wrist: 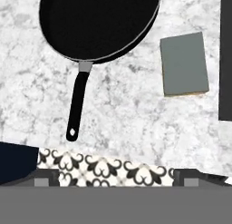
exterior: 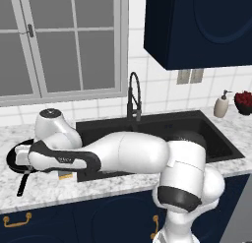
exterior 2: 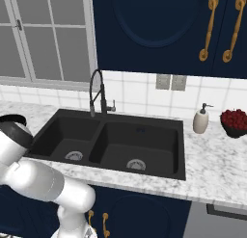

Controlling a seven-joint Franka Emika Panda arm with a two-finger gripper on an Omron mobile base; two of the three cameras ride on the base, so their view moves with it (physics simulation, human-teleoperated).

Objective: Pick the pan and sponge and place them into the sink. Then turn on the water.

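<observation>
From the hand camera I look straight down on the white marble bench (wrist: 136, 123). The round, shallow black frying pan (wrist: 97, 21) lies at twelve o'clock, its long thin black handle (wrist: 78, 103) running down toward seven o'clock. The small rectangular sponge (wrist: 183, 64), grey-blue on top with a yellow edge showing, sits at two o'clock, just beside the pan but apart from it. My pincer (wrist: 115, 175) hangs above the bench edge with its two dark tips far apart, so it is wide and holding nothing.

In the left base camera my arm reaches to nine o'clock over the pan. The large matte-black double-basin sink (exterior 2: 140, 131) lies at centre, with the tall black gooseneck faucet (exterior 2: 99, 95) at its twelve o'clock.
</observation>
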